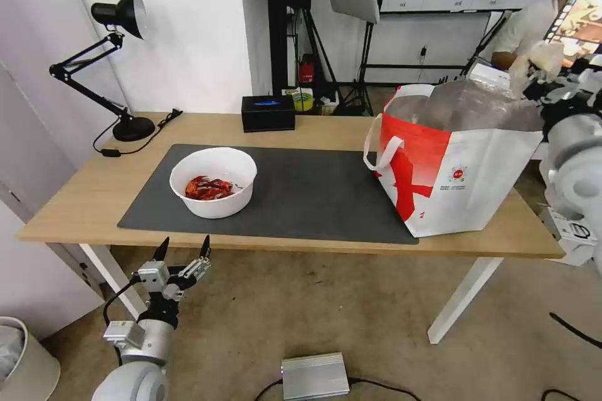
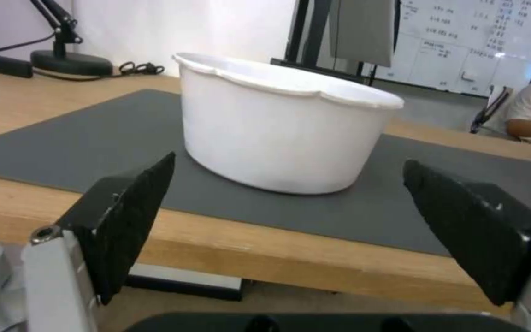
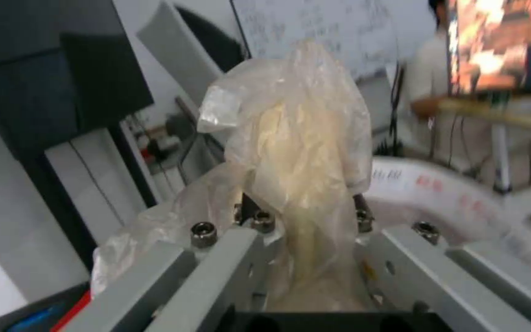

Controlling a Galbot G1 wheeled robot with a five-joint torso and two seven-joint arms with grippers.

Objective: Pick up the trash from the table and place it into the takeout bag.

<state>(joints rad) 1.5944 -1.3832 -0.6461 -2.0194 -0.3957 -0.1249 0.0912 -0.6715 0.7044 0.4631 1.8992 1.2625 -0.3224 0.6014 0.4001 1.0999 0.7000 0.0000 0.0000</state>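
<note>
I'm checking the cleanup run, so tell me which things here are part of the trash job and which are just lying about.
Part of the job:
white bowl of red shells on the table
plastic-wrapped pale lump in the right gripper
takeout bag
left gripper, open

Just lying about:
desk lamp
black tissue box

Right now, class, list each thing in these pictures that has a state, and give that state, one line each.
White bowl: upright on the dark mat, red shells inside.
Takeout bag: standing open on the table.
Plastic-wrapped lump: gripped, held near the bag's top.
Left hand: open, just above table height, facing the bowl.
Right hand: shut on the lump.
</note>
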